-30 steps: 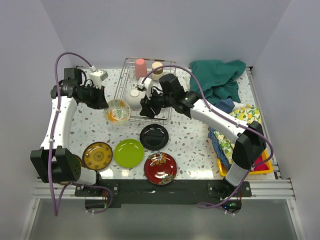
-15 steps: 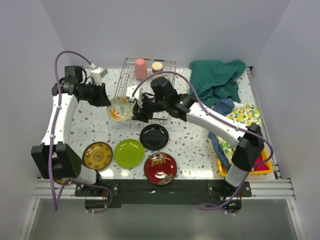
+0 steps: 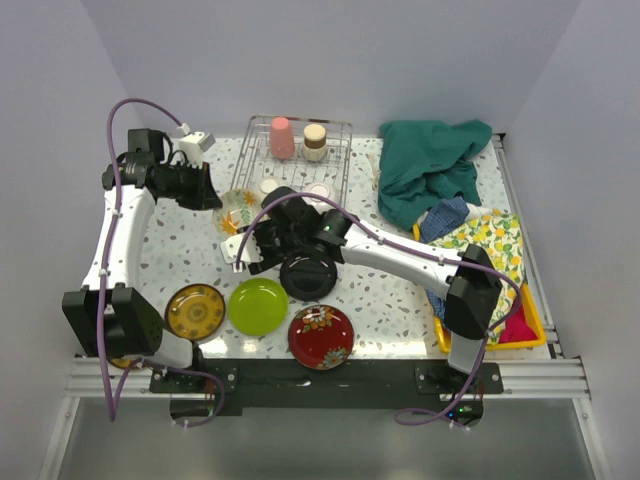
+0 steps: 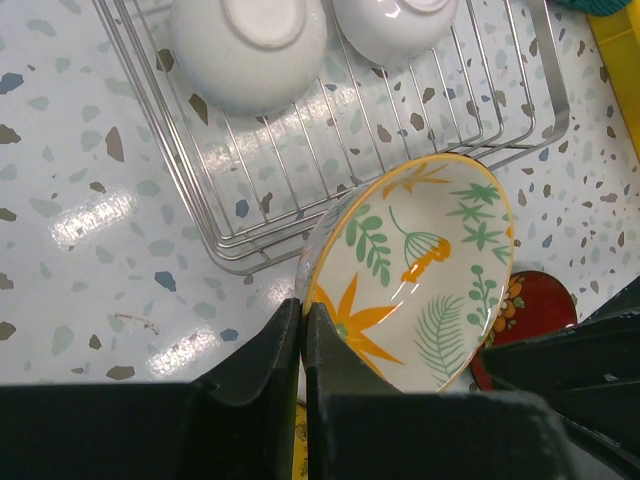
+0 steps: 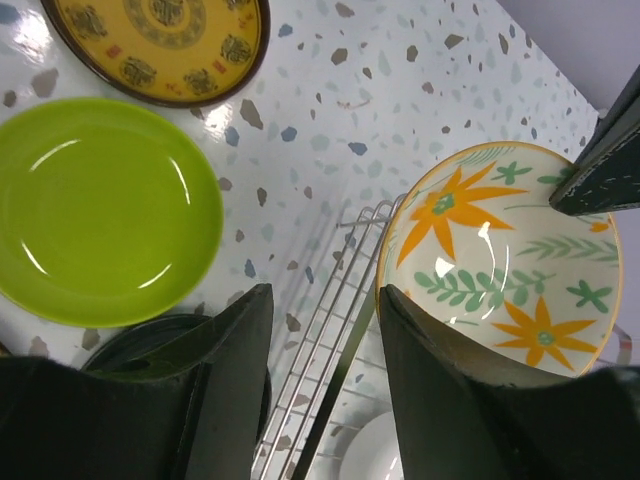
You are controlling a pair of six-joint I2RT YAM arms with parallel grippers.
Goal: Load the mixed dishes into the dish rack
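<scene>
The left pincer [image 4: 303, 305] is clenched on the rim of the floral bowl [image 4: 420, 275], which is cream inside, painted with orange flowers and green fern sprays, and edged in yellow-orange. The bowl hangs tilted over the corner of the wire dish rack [image 3: 345, 150], left of centre in the overhead view; whether it touches the wire I cannot tell. Two white bowls [image 4: 250, 45] sit upside down in the rack, and a salmon-pink cup [image 3: 282, 137] stands at its upper edge. The right pincer [image 5: 320, 300] is partly open at the rim of the bowl, well above the speckled tabletop [image 3: 390, 290]. Along the bottom of the overhead view lie the brown-gold plate [image 3: 195, 311], the lime-green plate [image 3: 258, 306], the black plate [image 3: 308, 275] and the red floral plate [image 3: 321, 337].
</scene>
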